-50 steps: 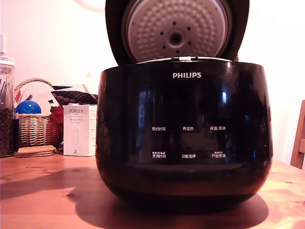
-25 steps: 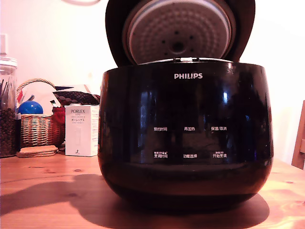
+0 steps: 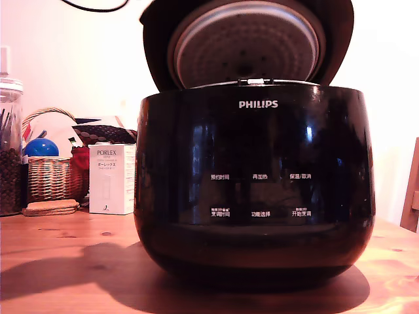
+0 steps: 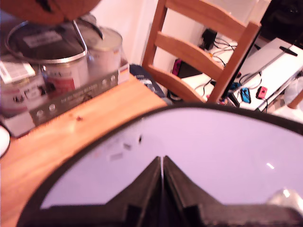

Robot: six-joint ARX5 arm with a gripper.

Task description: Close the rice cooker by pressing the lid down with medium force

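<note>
One arm is mine, and its gripper (image 4: 162, 160) shows only in the wrist view, the two dark fingers (image 4: 150, 182) pressed together with a thin seam between them, holding nothing. Their tips rest on, or just above, the glossy outer face of the lid (image 4: 189, 142); I cannot tell whether they touch.

From the exterior view, the rice cooker (image 3: 255, 190) fills the middle of a wooden table (image 3: 59, 255), a big rounded black pot with a white PHILIPS logo and white button labels facing the camera. Its lid (image 3: 245, 49) stands open, tipped part-way forward over the pot, showing the pale dimpled inner plate (image 3: 242, 52). My gripper is behind the lid there and hidden.

To that view's left, well apart from the cooker, sit a white box (image 3: 111, 178), a wicker basket (image 3: 49, 176) and a glass jar (image 3: 9, 157).

To do this step well, I judge I should keep the closed fingers flat against the lid's outer dome, near its middle rather than the rim, so they do not skid on the slick surface. I should push along the hinge's arc, steadily, and firm up only as the lid meets the pot until the latch catches. Too much force might shove the cooker across the table.
</note>
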